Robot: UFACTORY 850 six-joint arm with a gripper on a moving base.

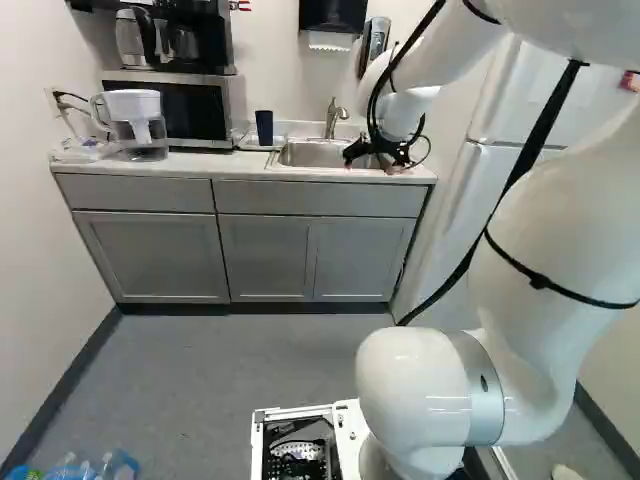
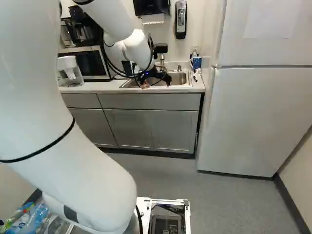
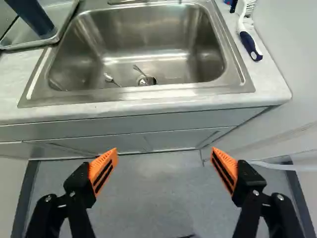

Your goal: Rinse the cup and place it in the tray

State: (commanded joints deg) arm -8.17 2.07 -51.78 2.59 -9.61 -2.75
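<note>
The gripper [image 2: 156,82] hangs at the sink's front edge in the right base view. In the wrist view the gripper [image 3: 162,158] stands wide open, nothing between its orange pads, with the counter front and floor beyond them. A dark blue cup [image 1: 264,128] stands left of the sink in the left base view; the wrist view shows the cup [image 3: 32,18] standing on a metal tray [image 3: 64,12]. The steel sink [image 3: 143,47] lies ahead of the fingers, with spoon-like utensils near its drain. The base of the faucet [image 1: 333,118] is behind the basin.
A brush [image 3: 247,37] lies on the counter beside the sink. A water pitcher [image 1: 140,125] and a microwave [image 1: 175,105] stand farther left. The fridge [image 2: 253,107] rises right of the counter. Bottles [image 1: 85,467] lie low at the left of the base.
</note>
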